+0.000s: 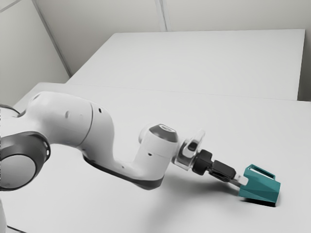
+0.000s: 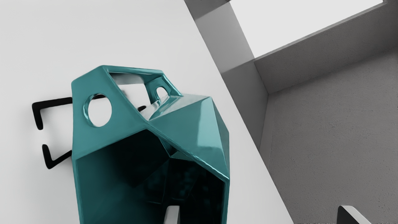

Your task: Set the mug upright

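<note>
Teal mug (image 1: 261, 187) lies on its side on the counter (image 1: 116, 206), near the exterior view's right, mouth facing the hand (image 1: 242, 181). The hand is wide apart, one tip inside the mouth. Standing the mug up is left to do.
</note>
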Controlling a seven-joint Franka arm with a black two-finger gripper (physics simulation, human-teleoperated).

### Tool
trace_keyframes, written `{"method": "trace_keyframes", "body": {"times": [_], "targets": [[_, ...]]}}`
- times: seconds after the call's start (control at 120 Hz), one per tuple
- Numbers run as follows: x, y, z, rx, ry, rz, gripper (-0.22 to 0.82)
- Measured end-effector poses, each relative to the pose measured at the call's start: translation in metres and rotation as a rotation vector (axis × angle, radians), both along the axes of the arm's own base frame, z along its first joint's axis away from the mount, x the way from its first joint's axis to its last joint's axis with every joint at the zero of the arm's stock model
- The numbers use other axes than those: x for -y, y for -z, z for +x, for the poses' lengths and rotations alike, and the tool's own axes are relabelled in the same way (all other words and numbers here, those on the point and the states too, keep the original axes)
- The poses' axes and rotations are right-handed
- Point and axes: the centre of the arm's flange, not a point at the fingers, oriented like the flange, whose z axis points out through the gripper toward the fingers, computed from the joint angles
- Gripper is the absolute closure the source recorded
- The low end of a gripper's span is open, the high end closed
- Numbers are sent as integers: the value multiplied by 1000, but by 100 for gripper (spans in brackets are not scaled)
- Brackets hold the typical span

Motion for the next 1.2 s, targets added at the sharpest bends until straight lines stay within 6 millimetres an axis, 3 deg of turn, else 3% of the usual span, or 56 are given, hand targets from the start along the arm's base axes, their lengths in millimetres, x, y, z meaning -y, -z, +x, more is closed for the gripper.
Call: {"method": "trace_keyframes", "body": {"times": [0.333,0.708,0.858,0.967,1.2], "targets": [[24,9,-1,56,44,-14,9],[26,13,-2,79,42,-26,57],[26,12,-2,89,43,-27,69],[26,7,-1,104,43,-31,73],[16,-31,8,190,24,-15,77]]}}
